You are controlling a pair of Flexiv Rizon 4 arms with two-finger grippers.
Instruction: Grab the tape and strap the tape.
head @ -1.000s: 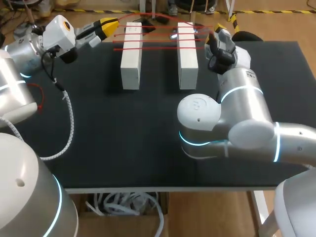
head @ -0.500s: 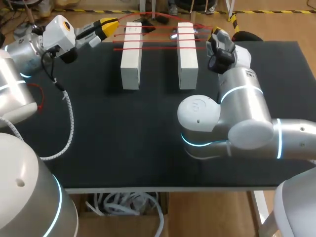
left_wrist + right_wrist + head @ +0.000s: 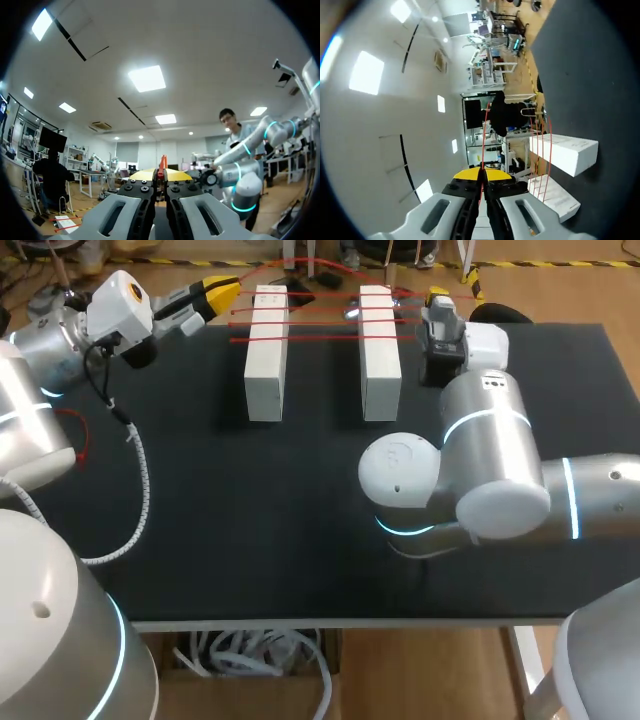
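Evidently both grippers are pinched tight on the red tape (image 3: 320, 312). The left gripper (image 3: 215, 290) clamps one end and the right gripper (image 3: 437, 295) the other run, which leaves the held tape in a loose arc between them. The tape stretches from each gripper across the two white blocks (image 3: 266, 350) standing on the bench (image 3: 250, 520), likely to bind them together.
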